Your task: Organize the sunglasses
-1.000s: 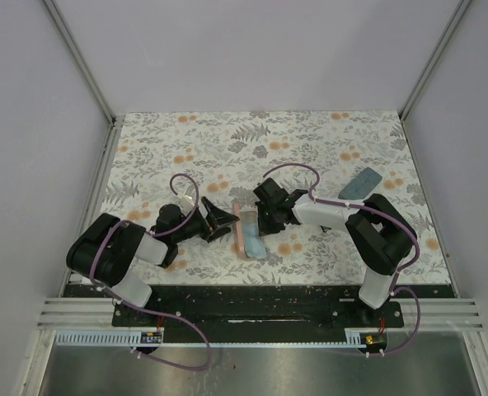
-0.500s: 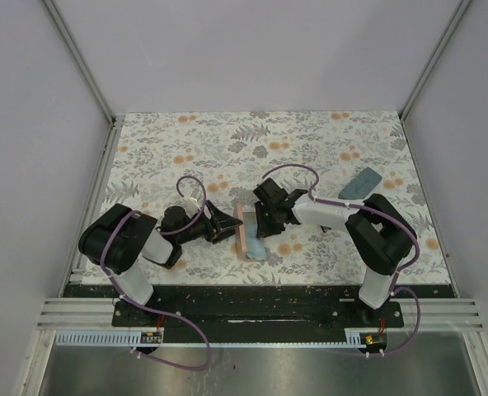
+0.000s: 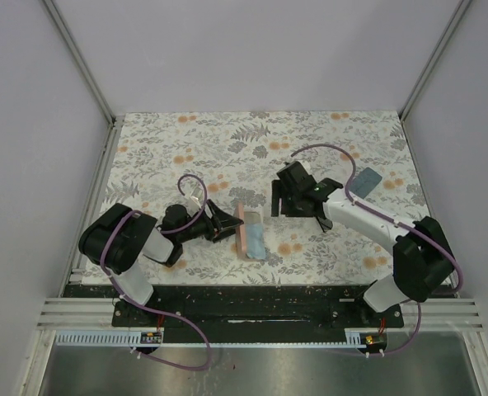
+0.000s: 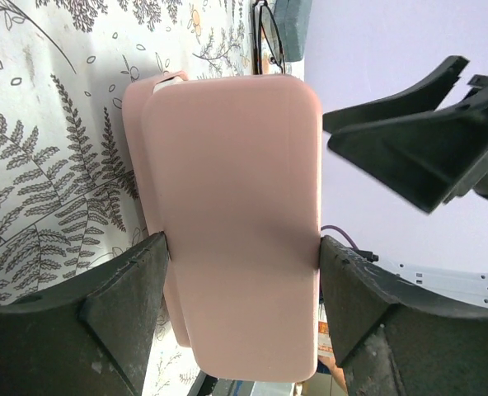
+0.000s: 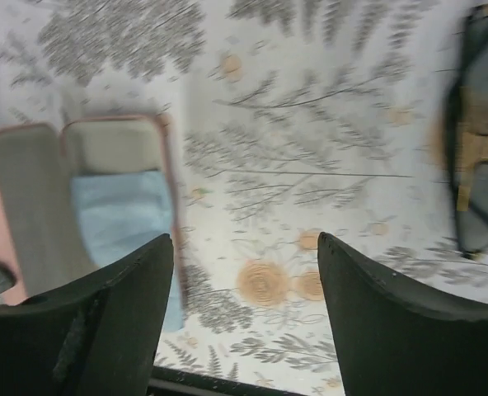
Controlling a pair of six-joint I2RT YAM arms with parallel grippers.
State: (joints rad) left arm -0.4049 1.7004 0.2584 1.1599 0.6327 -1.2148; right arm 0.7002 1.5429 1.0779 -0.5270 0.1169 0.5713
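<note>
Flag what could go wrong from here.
Left gripper pinches the pink case by its edges; it could slip or swing shut. The blue cloth lies in the open case; sunglasses may not seat. Right gripper is open and off to the side of the dark sunglasses; a grab could miss.

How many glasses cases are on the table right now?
2. The pink case lies open mid-table, in the left gripper; the blue-grey case lies far right, beyond the right arm. The arms could hide others.

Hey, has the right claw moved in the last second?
Yes. The right claw pulled away from the pink case, shifting right and slightly up in the overhead view.
</note>
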